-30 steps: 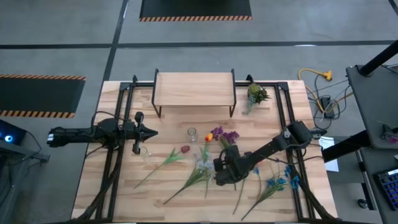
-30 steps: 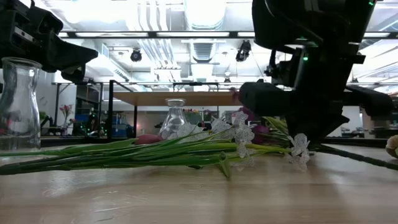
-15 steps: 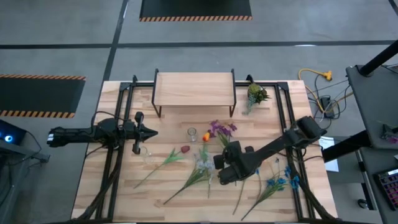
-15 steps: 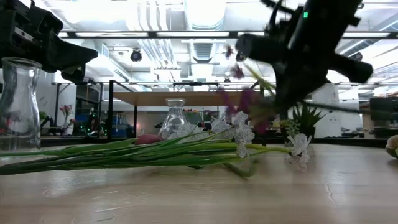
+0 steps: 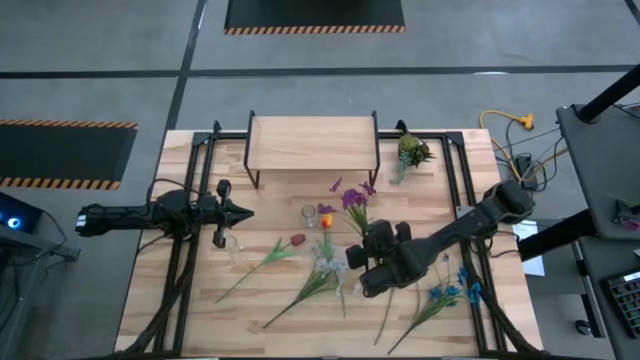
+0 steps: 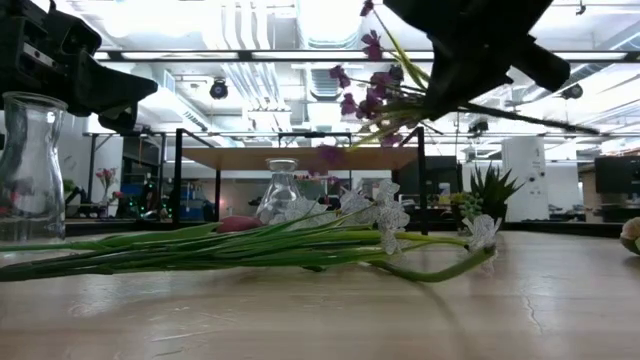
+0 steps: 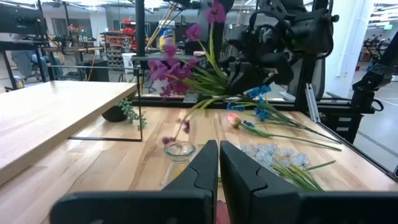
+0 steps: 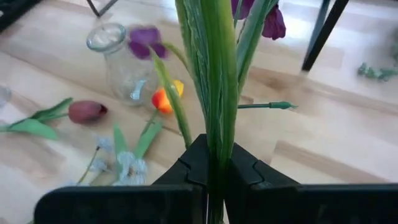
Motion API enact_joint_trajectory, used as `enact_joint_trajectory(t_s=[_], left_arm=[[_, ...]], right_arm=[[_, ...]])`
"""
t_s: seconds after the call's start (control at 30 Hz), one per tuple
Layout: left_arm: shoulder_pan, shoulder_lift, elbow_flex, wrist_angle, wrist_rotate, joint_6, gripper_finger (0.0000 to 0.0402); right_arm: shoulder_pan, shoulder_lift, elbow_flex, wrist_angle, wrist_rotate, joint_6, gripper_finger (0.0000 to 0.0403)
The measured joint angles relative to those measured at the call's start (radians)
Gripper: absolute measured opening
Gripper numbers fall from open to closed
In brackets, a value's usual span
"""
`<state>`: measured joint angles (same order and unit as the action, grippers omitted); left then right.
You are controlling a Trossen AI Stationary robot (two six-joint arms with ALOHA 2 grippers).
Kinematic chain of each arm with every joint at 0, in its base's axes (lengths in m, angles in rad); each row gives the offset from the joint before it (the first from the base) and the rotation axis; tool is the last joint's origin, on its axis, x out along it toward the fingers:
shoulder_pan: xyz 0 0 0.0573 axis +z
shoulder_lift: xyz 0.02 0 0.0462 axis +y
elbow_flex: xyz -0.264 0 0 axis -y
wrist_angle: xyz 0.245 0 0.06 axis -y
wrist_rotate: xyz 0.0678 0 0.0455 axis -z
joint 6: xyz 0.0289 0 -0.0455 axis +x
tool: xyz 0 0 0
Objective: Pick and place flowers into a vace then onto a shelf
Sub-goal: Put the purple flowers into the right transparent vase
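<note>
My right gripper [image 5: 363, 246] [image 8: 214, 155] is shut on a bunch of purple flowers [image 5: 350, 197] [image 6: 375, 85], raised above the table's middle. Other flowers lie flat on the tabletop: a dark red one [image 5: 297, 241], whitish ones [image 5: 330, 263], an orange one [image 5: 325, 220] and blue ones [image 5: 445, 293]. A small glass vase [image 5: 309, 215] [image 8: 121, 59] stands just in front of the shelf [image 5: 312, 142]. A taller glass carafe [image 6: 22, 165] stands under my left gripper [image 5: 238, 212] [image 7: 218, 158], which is shut and hovers at the left, touching nothing. My right gripper pinches the bunch's green stems [image 8: 214, 134] between its two fingers, well below the heads. The fingers lie across the stems. The bunch is lifted clear of the table, its purple heads [image 6: 372, 45] slanting up toward the far left and a stem tail [image 6: 560, 125] sticking out behind.
A leafy green-yellow potted plant stands by the shelf's right legs. Black frame rails [image 5: 195, 170] run along the table's left and right sides. Long stems [image 6: 200, 250] stretch across the table's near middle. Bare wood shows at the near-left corner [image 5: 170, 320].
My right gripper has risen from the tabletop with the purple bunch and shifted a little toward the far edge. The bunch has gone from lying among the other flowers to lifted clear, its heads swung up toward the shelf. The left arm has kept still.
</note>
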<state>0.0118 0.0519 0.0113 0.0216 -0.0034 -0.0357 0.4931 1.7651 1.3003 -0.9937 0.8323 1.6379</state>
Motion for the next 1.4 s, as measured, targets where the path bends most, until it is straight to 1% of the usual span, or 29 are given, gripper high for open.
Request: enact_joint_trajectory(t_s=[0.1,0.17,0.4,0.47,0.57,0.67,0.77,0.87,1.1,1.17,1.33,1.4], left_arm=[[0.000,0.000,0.000,0.000,0.000,0.000,0.0000],[0.000,0.000,0.000,0.000,0.000,0.000,0.0000],[0.000,0.000,0.000,0.000,0.000,0.000,0.0000],[0.000,0.000,0.000,0.000,0.000,0.000,0.0000],[0.000,0.000,0.000,0.000,0.000,0.000,0.0000],[0.000,0.000,0.000,0.000,0.000,0.000,0.0000],[0.000,0.000,0.000,0.000,0.000,0.000,0.0000],[0.000,0.000,0.000,0.000,0.000,0.000,0.0000],[0.000,0.000,0.000,0.000,0.000,0.000,0.0000],[0.000,0.000,0.000,0.000,0.000,0.000,0.0000],[0.000,0.000,0.000,0.000,0.000,0.000,0.0000],[0.000,0.000,0.000,0.000,0.000,0.000,0.0000]], right_arm=[[0.000,-0.011,0.000,-0.001,-0.073,-0.010,0.0017],[0.009,-0.014,0.000,0.001,-0.062,-0.020,0.0017],[0.019,-0.012,0.000,0.037,0.168,-0.128,0.0017],[0.008,-0.009,0.000,0.075,0.204,-0.179,0.0017],[-0.012,-0.008,-0.001,0.166,0.238,-0.310,0.0017],[-0.032,-0.008,-0.001,0.288,0.275,-0.483,0.0017],[-0.059,-0.011,-0.001,0.410,0.273,-0.653,0.0017],[-0.098,-0.018,-0.001,0.497,0.235,-0.789,0.0017],[-0.218,-0.040,-0.001,0.623,0.053,-0.999,0.0017],[-0.242,-0.040,-0.001,0.675,0.017,-1.070,0.0017],[-0.290,-0.040,-0.001,0.888,-0.021,-1.270,0.0017],[-0.315,-0.040,-0.001,1.004,-0.092,-1.357,0.0017]])
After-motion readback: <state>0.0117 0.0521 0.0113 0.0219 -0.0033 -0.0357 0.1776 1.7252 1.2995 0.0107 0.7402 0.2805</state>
